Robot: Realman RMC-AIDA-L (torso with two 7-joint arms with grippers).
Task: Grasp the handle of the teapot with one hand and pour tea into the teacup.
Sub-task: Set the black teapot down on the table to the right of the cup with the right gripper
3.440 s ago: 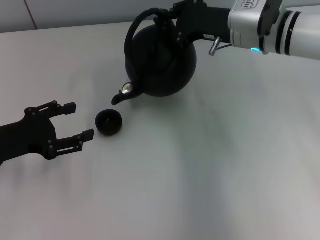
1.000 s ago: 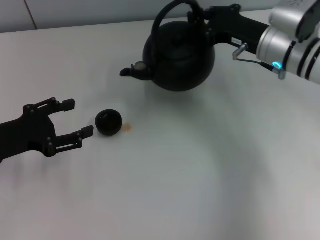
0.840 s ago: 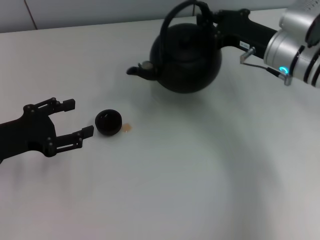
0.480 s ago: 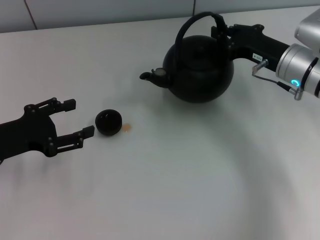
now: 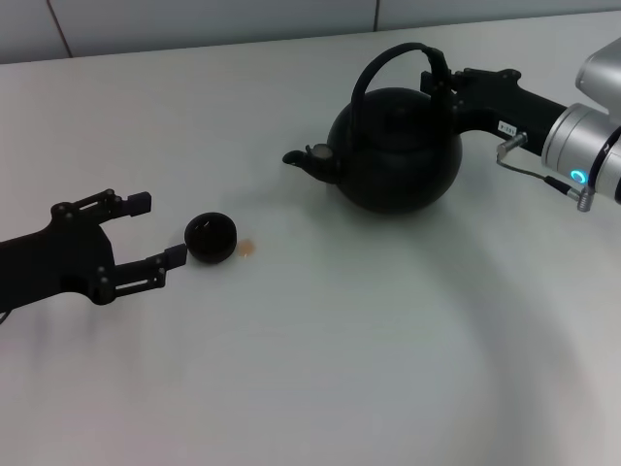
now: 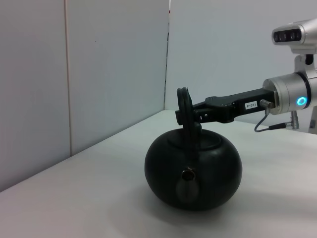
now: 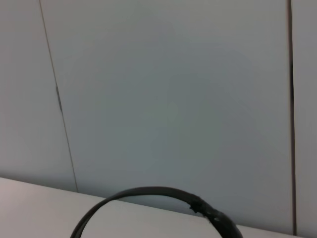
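The matte-black teapot (image 5: 396,155) stands upright at the back right of the table, spout pointing toward the left arm. Its arched handle (image 5: 381,60) rises over the lid, and my right gripper (image 5: 437,80) is shut on the handle's right side. The left wrist view shows the teapot (image 6: 193,173) spout-on, with the handle (image 6: 183,101) held by the right gripper (image 6: 197,111). The handle's arc (image 7: 148,192) shows in the right wrist view. The small dark teacup (image 5: 211,238) sits well to the left of the teapot. A spot of tea (image 5: 247,249) lies on the table right beside it. My left gripper (image 5: 158,229) rests open just left of the cup.
The white table (image 5: 340,369) runs to a pale panelled wall (image 5: 194,19) at the back. The right arm's silver forearm (image 5: 592,146) reaches in from the right edge.
The right gripper has carried the teapot to the right and away from the cup, levelling it from tilted to upright. An amber spot now lies beside the cup. The left arm barely moved.
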